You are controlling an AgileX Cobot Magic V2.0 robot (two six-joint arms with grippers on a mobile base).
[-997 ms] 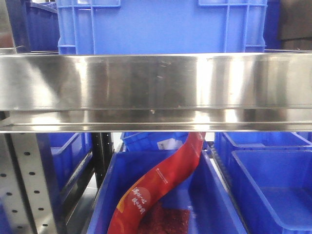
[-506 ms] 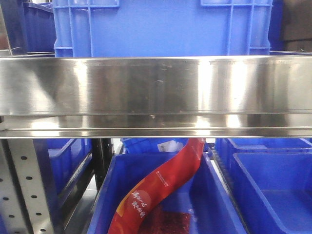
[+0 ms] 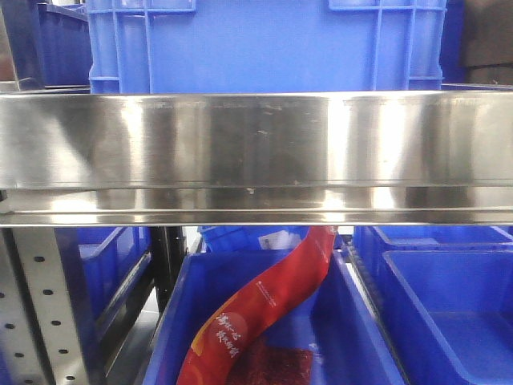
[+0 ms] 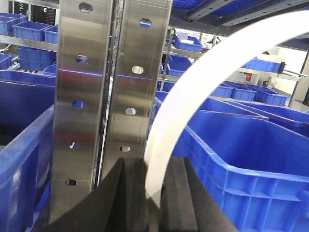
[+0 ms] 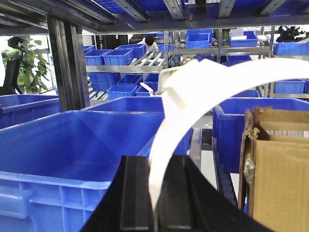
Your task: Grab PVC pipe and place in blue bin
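No PVC pipe shows in any view. My left gripper is shut, and a white curved strap ends at the seam between its black fingers. It hangs beside a large blue bin on its right. My right gripper is shut too, and a similar white strap arcs up from its seam. It sits over the rim of an open blue bin on its left. Neither arm appears in the front view.
A steel shelf rail crosses the front view, with a blue crate on top. Below, a blue bin holds a red bag, and another bin stands to the right. A perforated steel upright rises close ahead. A cardboard box stands at the right.
The shelf rail sits slightly lower in the front view than one second ago, so the view has shifted a little. Nothing has moved in the last half second.
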